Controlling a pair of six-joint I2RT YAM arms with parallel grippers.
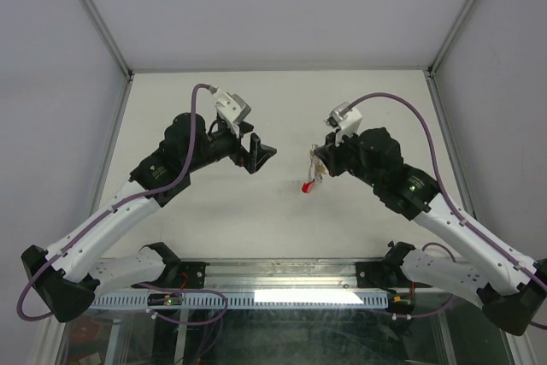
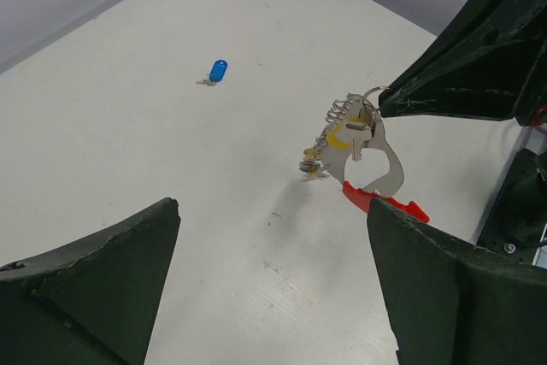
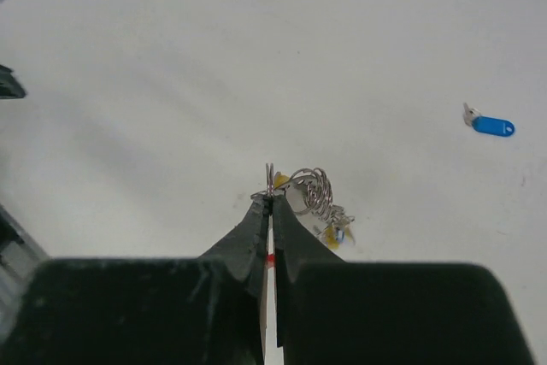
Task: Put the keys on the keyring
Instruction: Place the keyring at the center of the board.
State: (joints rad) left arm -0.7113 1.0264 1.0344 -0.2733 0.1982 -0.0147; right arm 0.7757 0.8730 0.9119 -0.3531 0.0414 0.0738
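Observation:
My right gripper (image 1: 318, 168) is shut on a ring of the keyring (image 3: 311, 189) and holds it above the table. The bunch hangs from its tips (image 3: 270, 199). In the left wrist view the keyring (image 2: 359, 136) shows a grey metal plate, small rings, yellow-capped keys (image 2: 335, 138) and a red curved strip (image 2: 385, 203). The red strip also shows in the top view (image 1: 308, 185). A loose blue-capped key (image 2: 218, 70) lies on the table, apart from the bunch, and also shows in the right wrist view (image 3: 493, 126). My left gripper (image 1: 261, 156) is open and empty, facing the keyring from the left (image 2: 273, 211).
The white table (image 1: 282, 228) is walled by grey panels at the back and sides. The right arm's dark body (image 2: 479, 57) fills the upper right of the left wrist view. A metal rail (image 1: 282, 275) runs along the near edge.

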